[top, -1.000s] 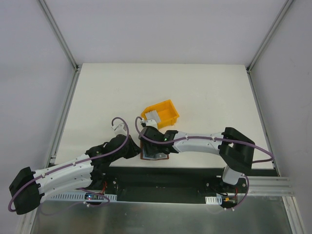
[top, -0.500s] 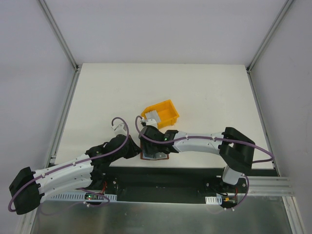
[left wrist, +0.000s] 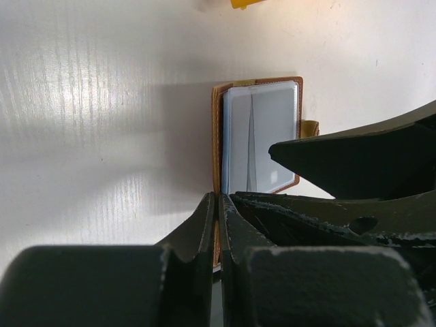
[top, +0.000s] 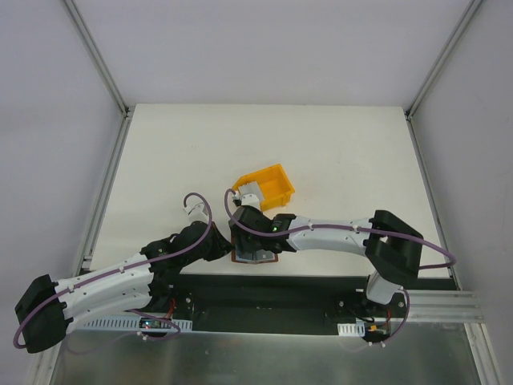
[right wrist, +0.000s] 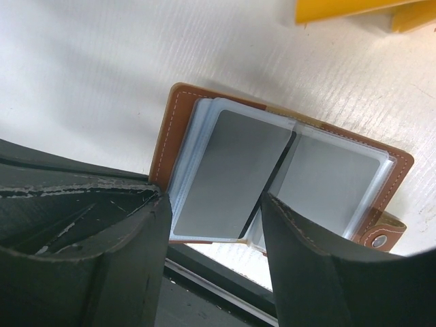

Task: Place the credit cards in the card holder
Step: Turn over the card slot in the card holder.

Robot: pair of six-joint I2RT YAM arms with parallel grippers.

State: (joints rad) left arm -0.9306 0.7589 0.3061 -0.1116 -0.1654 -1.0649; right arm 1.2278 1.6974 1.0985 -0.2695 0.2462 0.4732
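Credit cards [right wrist: 231, 174] number two as far as can be counted. The grey one lies between the spread fingers of the right claw [right wrist: 216, 204], which stands open. The card's near end shows between those fingers, but whether they touch it cannot be told. It rests on the clear sleeves of the single card holder [right wrist: 165, 143], which lies open on the worktop [top: 337, 160] between the arms and is mostly covered from above by the right arm. The left claw [left wrist: 218, 204] is closed, pinching the holder's brown cover edge. Farther out, one yellow bin [top: 276, 183] holds a pale card [top: 252, 191], too small to tell whether it is single or stacked.
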